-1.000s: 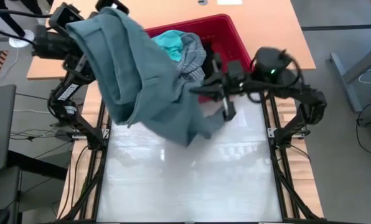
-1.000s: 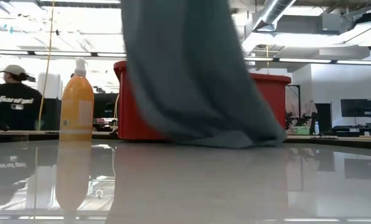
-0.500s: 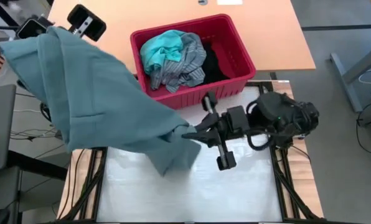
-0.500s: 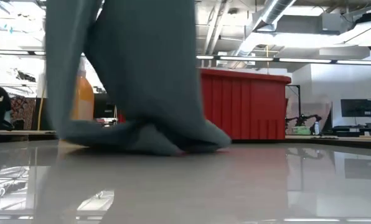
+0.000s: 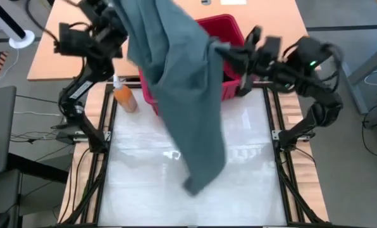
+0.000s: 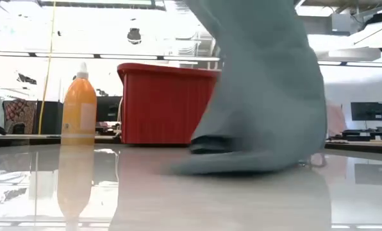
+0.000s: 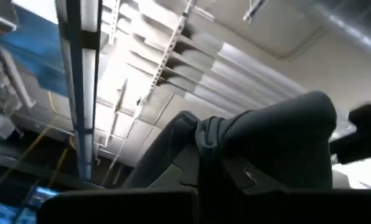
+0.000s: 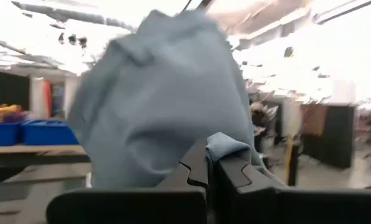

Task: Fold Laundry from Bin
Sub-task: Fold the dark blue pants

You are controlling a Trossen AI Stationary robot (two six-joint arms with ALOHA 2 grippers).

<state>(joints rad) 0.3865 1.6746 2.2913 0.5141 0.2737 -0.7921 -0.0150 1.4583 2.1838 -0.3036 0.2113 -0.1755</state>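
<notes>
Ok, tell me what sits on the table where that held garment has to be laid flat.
Both claws, left and right, grip the grey-green garment, whose lower end already rests on the table. An orange bottle stands near the table's left edge beside the red bin. Nothing else visible lies on the surface.
</notes>
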